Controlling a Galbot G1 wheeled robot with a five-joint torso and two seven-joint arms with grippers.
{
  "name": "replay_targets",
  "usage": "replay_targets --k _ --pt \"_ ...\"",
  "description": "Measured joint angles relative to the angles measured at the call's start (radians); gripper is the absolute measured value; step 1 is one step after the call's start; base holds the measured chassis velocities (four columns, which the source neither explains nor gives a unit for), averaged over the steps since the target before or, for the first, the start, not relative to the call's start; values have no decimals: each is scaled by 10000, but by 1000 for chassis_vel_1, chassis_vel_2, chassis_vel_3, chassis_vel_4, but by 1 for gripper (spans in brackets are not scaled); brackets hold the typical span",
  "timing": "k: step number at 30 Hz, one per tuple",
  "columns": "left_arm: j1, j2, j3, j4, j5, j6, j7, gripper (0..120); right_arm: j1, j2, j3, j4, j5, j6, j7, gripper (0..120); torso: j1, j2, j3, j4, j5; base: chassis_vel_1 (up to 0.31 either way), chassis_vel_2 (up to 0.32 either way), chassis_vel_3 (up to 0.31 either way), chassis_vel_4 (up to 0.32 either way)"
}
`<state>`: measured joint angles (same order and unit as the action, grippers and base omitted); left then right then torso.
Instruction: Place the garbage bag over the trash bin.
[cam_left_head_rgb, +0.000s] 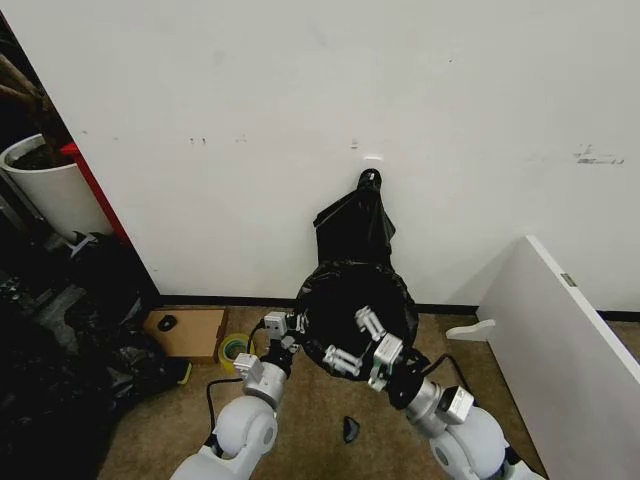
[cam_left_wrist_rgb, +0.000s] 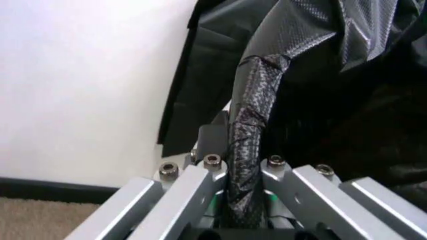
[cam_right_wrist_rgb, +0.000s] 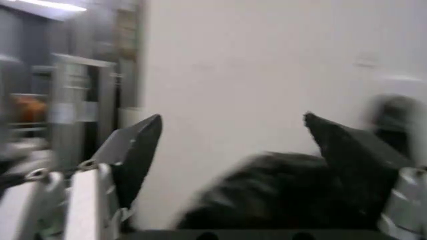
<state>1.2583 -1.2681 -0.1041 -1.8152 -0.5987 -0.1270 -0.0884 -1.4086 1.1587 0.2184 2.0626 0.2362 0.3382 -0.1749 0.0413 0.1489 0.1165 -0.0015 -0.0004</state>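
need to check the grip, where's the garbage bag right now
In the head view the garbage bag sits low centre against the white wall, its edge pinched in the left gripper.

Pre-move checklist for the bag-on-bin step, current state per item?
1. Left grip: ok. The left gripper is shut on a twisted strip of the garbage bag, at the bag's left edge.
2. Right gripper free: ok. Its fingers are spread open over the front of the bag, holding nothing.
3. Bag covers the trash bin: cannot tell. Black plastic mounds where the bin would stand; no rim or cream wall is visible.
4. Bag mouth seated evenly around the rim: cannot tell.
5. Second black bag bundle against the wall behind: ok, apart from both grippers.
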Motion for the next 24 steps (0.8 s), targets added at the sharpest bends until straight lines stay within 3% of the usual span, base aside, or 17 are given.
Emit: replay_targets --k 2,4,6,7,17,24 --pt "79 29 -3 -37 -154 27 -5 1 35 82 16 2 -421 -526 1580 91 0 0 0 2 1 0 0 0 0" --pt "100 36 -4 -53 -209 39 -17 1 60 94 17 1 -510 -686 1931 94 0 0 0 3 1 0 0 0 0" --pt "193 57 -6 -168 -469 103 -116 1 201 78 39 -28 -709 -1721 3878 100 0 0 1 4 1 0 0 0 0" --pt "193 54 -12 -192 -505 105 -141 1 197 67 67 -44 -675 -1898 4184 100 0 0 0 3 1 0 0 0 0" --pt "52 98 -106 -326 -949 154 -236 1 88 55 140 -180 -139 -1621 3813 100 0 0 1 3 1 0 0 0 0" --pt "119 126 -112 -443 -1063 171 -279 1 153 34 253 -385 909 -856 2393 100 0 0 1 4 0 0 0 0 0"
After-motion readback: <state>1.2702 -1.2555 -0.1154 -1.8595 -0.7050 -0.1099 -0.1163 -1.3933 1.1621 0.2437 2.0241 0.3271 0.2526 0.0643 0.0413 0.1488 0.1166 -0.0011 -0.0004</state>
